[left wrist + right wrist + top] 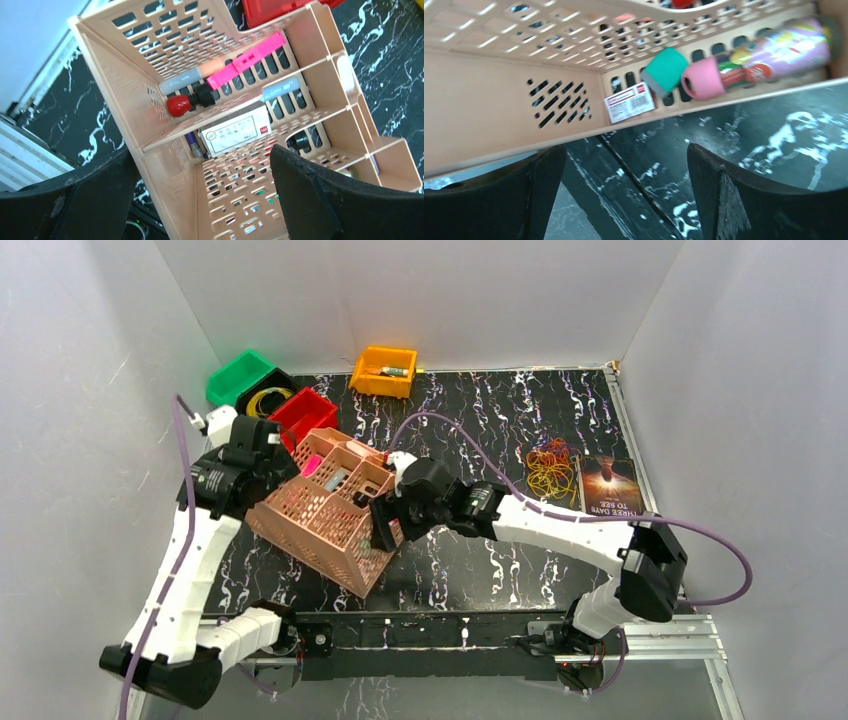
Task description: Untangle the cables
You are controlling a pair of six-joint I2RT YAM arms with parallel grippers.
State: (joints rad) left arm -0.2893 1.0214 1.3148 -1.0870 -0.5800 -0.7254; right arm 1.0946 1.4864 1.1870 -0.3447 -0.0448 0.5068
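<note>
Two black-fingered grippers flank a peach perforated plastic basket (320,525) that sits at an angle across the left half of the black marbled table (480,410). The left gripper (202,165) is at the basket's far left corner, jaws spread wide. The left wrist view shows the basket's divided interior between its fingers (75,200), though I cannot tell whether they touch the plastic. Inside lie a pink highlighter (252,57), a grey marker with an orange cap (192,77), a short black object with a round red knob (187,102) and a small white box (235,135). The right gripper (626,150) is at the basket's right side, jaws also spread wide and holding nothing. Bare table shows between its fingers, just below the basket wall.

The cables (550,468), a tangle of thin yellow, orange and purple wire loops, lie on the right side of the table, well apart from both grippers. They are just beside a dark booklet (610,485). Another yellow coil (268,400) rests in a black bin between a green bin (235,375) and a red bin (305,412) at the far left. An orange bin (385,370) stands against the back wall.
</note>
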